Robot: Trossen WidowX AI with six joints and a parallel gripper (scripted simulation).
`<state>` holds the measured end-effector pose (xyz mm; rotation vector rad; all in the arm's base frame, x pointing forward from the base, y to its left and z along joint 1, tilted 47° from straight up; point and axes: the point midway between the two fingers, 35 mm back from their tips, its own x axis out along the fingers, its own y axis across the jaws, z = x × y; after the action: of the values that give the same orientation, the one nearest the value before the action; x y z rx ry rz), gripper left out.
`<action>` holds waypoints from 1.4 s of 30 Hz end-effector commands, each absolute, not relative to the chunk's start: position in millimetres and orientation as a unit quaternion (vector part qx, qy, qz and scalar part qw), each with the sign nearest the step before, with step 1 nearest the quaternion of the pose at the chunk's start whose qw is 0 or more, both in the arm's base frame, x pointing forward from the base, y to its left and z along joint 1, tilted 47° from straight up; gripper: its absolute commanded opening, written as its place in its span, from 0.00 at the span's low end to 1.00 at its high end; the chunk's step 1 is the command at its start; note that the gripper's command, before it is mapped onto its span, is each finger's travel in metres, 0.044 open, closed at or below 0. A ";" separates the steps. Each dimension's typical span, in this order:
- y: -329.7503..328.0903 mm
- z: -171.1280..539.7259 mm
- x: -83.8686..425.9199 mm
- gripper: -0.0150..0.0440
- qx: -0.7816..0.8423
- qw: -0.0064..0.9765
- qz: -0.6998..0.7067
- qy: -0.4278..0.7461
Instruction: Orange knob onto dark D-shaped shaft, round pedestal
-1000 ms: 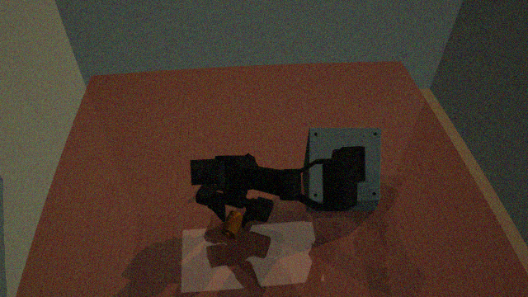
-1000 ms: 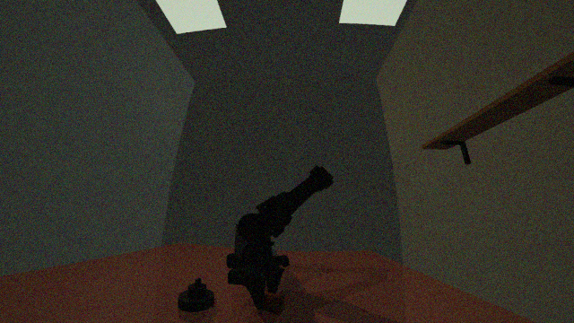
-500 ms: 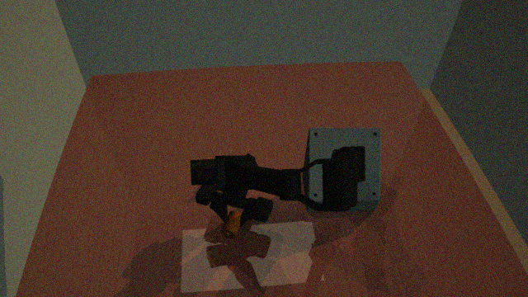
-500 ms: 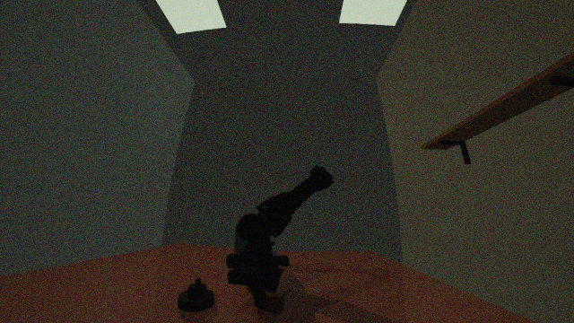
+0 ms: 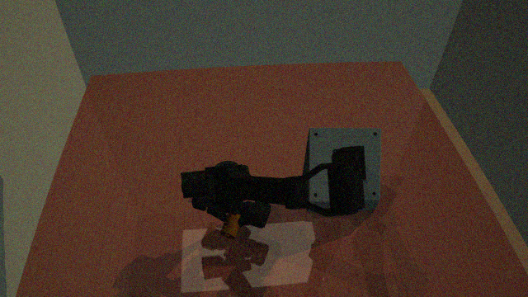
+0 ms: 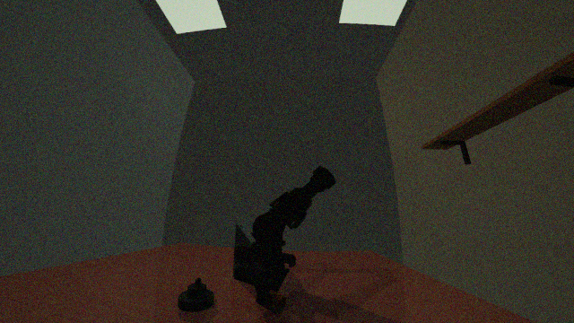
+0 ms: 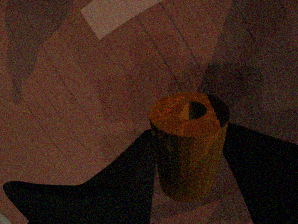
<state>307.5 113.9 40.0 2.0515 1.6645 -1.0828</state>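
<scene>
The orange knob point(image 5: 232, 225) point(image 6: 280, 298) point(image 7: 187, 165) is between the fingers of my gripper point(image 7: 185, 132). The gripper is shut on it, with one dark finger at each side in the wrist view. The knob's end with the hole faces the wrist camera, and the hole's flat side is on its left there. I cannot tell whether the knob touches the table. The round pedestal point(image 6: 195, 301) stands left of the arm in the exterior view, with the dark shaft point(image 6: 198, 281) upright on top. The shaft's flat side cannot be seen. The pedestal is not clearly visible in the top view.
The arm's grey base plate point(image 5: 346, 138) is at the right in the top view. A pale patch point(image 5: 289, 252) lies on the reddish table point(image 5: 165, 107) near the knob, crossed by the arm's shadows. A wooden shelf point(image 6: 502, 109) is on the right wall in the exterior view.
</scene>
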 end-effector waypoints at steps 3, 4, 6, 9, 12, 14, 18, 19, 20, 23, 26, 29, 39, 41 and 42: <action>115.3 46.8 309.5 0.56 0.691 0.175 -0.409 0.570; 115.5 47.8 309.8 0.56 0.687 0.180 -0.415 0.569; 116.1 50.0 310.5 0.56 0.680 0.190 -0.426 0.565; 117.1 53.1 311.5 0.56 0.669 0.205 -0.444 0.560; 118.3 56.2 312.6 0.56 0.657 0.219 -0.461 0.555; 119.1 58.2 313.3 0.56 0.649 0.229 -0.472 0.551; 121.0 62.2 314.8 0.56 0.632 0.248 -0.494 0.543; 121.5 63.1 315.1 0.56 0.628 0.252 -0.500 0.541; 122.1 64.1 315.5 0.56 0.623 0.257 -0.505 0.539; 123.8 66.9 316.6 0.56 0.610 0.271 -0.521 0.532; 125.6 69.6 317.8 0.56 0.596 0.285 -0.536 0.525; 127.6 72.1 319.0 0.56 0.582 0.298 -0.552 0.517; 135.0 79.9 322.9 0.56 0.533 0.342 -0.600 0.490; 136.6 81.3 323.7 0.56 0.522 0.350 -0.609 0.484; 137.4 82.0 324.1 0.56 0.517 0.354 -0.613 0.481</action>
<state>323.0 135.1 80.1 1.3810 1.2772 -1.5586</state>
